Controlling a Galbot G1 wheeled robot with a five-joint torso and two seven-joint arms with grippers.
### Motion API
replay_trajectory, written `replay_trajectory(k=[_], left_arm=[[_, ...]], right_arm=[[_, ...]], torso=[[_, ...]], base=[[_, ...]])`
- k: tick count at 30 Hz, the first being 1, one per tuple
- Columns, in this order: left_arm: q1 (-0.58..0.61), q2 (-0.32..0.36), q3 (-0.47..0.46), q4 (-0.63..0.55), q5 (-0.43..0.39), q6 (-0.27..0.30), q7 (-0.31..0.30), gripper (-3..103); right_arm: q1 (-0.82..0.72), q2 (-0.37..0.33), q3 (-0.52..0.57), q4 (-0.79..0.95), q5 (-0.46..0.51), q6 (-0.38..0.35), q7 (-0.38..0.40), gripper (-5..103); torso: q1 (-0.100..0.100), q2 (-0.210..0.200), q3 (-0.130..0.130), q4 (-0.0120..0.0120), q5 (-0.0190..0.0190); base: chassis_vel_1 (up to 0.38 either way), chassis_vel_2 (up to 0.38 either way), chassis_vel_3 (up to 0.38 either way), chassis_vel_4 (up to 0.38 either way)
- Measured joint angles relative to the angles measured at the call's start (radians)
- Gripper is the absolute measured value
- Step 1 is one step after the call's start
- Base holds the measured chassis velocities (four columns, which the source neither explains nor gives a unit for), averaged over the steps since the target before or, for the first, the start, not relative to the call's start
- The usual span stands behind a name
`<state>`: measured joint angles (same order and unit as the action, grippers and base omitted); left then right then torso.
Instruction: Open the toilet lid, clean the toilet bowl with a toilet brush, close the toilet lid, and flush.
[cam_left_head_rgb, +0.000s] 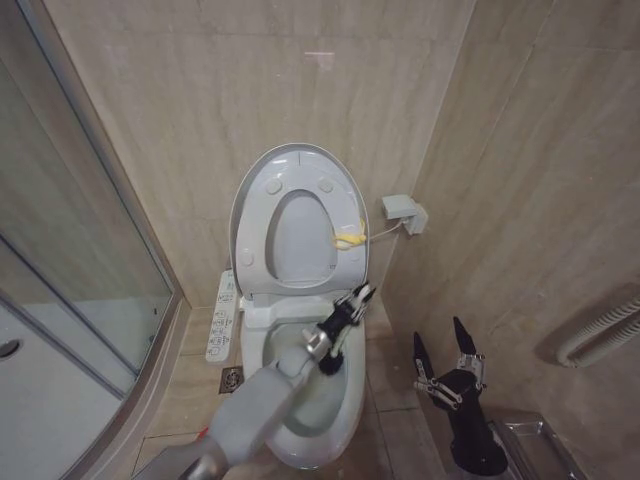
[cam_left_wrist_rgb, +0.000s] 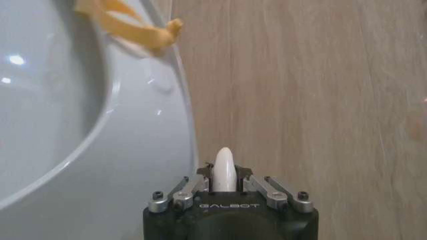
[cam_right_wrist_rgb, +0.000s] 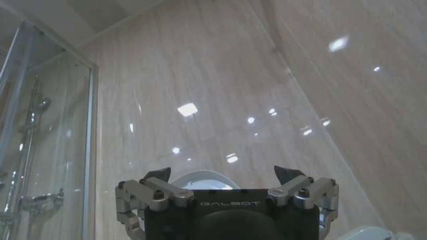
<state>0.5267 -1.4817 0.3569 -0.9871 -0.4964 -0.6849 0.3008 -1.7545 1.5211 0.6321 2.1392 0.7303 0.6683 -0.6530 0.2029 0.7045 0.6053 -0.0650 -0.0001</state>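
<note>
Toilet lid (cam_left_head_rgb: 296, 215) stands raised against the wall, yellow loop (cam_left_head_rgb: 347, 240) at its edge; toilet bowl (cam_left_head_rgb: 310, 400) lies open below. Left pincer (cam_left_head_rgb: 352, 305), over the bowl's rear rim, is clamped on a thin white handle (cam_left_wrist_rgb: 224, 170), probably the toilet brush; a slipping grip would drop it or nudge the lid shut. Right pincer (cam_left_head_rgb: 445, 352) waits apart, beside the bowl.

"GALBOT" on left gripper (cam_left_wrist_rgb: 225, 172) body; "GALBOT" on right gripper (cam_right_wrist_rgb: 227, 176) body. Button-panel markings unreadable.

one toilet lid (cam_left_head_rgb: 296, 215), one toilet bowl (cam_left_head_rgb: 312, 405), two end effectors: left (cam_left_head_rgb: 360, 297), right (cam_left_head_rgb: 441, 352)
</note>
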Motion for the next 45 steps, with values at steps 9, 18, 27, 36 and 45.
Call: replay_trajectory(k=[9, 18, 27, 36, 45], left_arm=[[0.056, 0.048, -0.003, 0.064, 0.03, -0.014, 0.012, 23], [0.028, 0.019, -0.005, 0.004, 0.019, -0.004, -0.006, 23], [0.032, 0.049, 0.019, -0.013, 0.01, 0.005, -0.01, 23], [0.048, 0.066, 0.018, 0.033, 0.016, 0.001, -0.003, 23], [-0.007, 0.03, -0.003, -0.039, -0.008, 0.008, -0.012, 23]], right_arm=[[0.001, -0.011, 0.005, -0.008, 0.01, 0.001, -0.002, 100], [-0.006, -0.009, 0.014, 0.005, 0.013, -0.001, 0.0, 100], [-0.007, -0.013, 0.012, -0.001, 0.01, -0.001, -0.005, 100], [-0.006, -0.011, 0.01, -0.015, 0.011, 0.001, -0.009, 100], [0.006, 0.002, 0.015, -0.028, 0.012, 0.002, -0.009, 100]], torso=[[0.0, 0.0, 0.0, 0.0019, 0.0001], [0.0, 0.0, 0.0, -0.0002, -0.0001], [0.0, 0.0, 0.0, 0.0011, 0.0], [0.0, 0.0, 0.0, 0.0021, 0.0001], [0.0, 0.0, 0.0, -0.0004, 0.0001]], base=[[0.0, 0.0, 0.0, 0.0], [0.0, 0.0, 0.0, 0.0], [0.0, 0.0, 0.0, 0.0], [0.0, 0.0, 0.0, 0.0], [0.0, 0.0, 0.0, 0.0]])
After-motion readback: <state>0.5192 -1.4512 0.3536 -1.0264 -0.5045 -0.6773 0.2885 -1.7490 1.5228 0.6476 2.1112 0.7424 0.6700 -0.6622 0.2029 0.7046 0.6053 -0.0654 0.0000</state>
